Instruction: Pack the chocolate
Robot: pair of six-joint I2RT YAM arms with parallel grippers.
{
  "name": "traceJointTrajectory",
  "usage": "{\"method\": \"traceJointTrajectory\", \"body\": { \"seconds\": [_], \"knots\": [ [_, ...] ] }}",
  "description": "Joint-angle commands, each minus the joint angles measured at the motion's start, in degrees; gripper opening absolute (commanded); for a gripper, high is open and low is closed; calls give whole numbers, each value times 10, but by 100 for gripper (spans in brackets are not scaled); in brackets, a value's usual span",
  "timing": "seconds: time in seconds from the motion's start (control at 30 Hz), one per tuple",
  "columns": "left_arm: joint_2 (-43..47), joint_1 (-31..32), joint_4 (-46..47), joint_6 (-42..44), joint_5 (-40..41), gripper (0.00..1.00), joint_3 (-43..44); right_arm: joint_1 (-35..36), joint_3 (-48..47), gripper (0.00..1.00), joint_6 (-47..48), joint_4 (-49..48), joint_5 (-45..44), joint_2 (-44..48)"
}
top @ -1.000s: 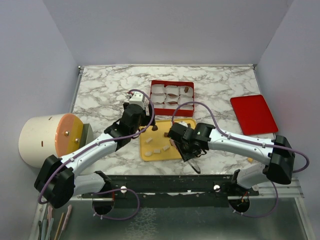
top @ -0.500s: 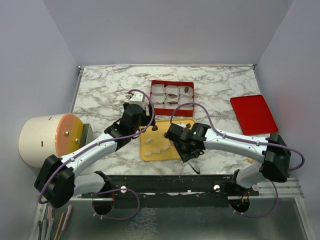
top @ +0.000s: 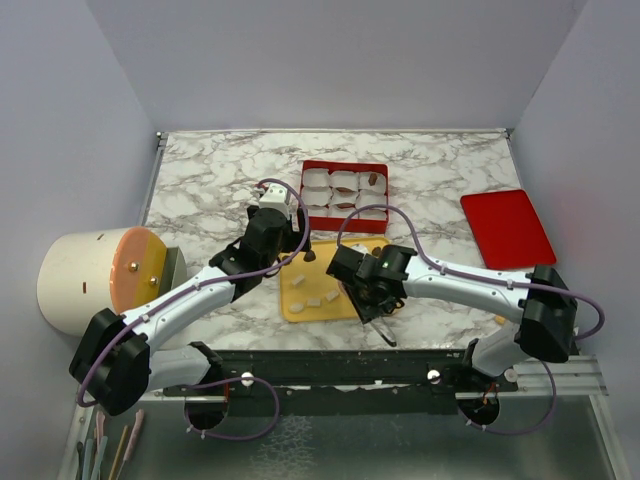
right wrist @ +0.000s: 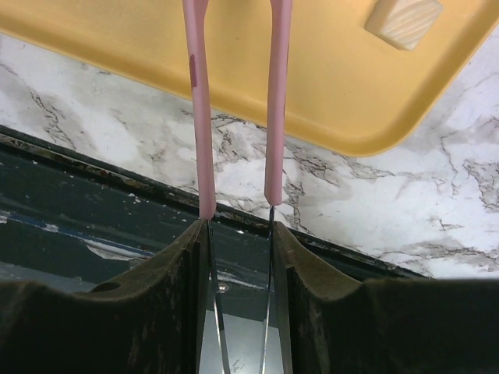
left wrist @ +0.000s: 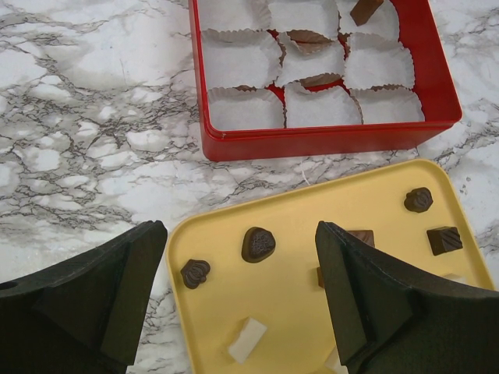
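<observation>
While the red box (left wrist: 327, 140) holds few chocolates (left wrist: 308, 37), the yellow tray (left wrist: 351, 195) holds more. Left gripper (left wrist: 239, 234) gapes empty; right gripper (right wrist: 238, 234) pinches tweezers (right wrist: 277, 101).

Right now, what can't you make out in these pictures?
- Right wrist view: tips of the pink tongs in the right claw, cut off by the top edge.
- Left wrist view: near corners of the yellow tray, out of frame, and part of one chocolate, behind the left claw's right finger.
- Top view: pieces in the red box, too small to count.

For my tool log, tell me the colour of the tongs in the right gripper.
The tongs are pink, best seen in the right wrist view.
</observation>
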State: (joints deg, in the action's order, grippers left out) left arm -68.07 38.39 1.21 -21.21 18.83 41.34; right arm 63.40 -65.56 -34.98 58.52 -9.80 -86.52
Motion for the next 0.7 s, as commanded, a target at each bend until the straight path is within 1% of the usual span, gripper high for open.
{"method": "traceJointTrajectory", "body": {
  "seconds": [0.0,0.47,0.67],
  "knots": [
    [-2,6,9,-2,-11,87,-7,4,-17,40,-2,-8,-2,-13],
    [-2,5,9,2,-12,87,-6,4,-25,40,-3,-17,-6,-39],
    [-2,5,11,2,-14,87,-5,4,-22,37,-4,-5,-13,-45]
  ]
}}
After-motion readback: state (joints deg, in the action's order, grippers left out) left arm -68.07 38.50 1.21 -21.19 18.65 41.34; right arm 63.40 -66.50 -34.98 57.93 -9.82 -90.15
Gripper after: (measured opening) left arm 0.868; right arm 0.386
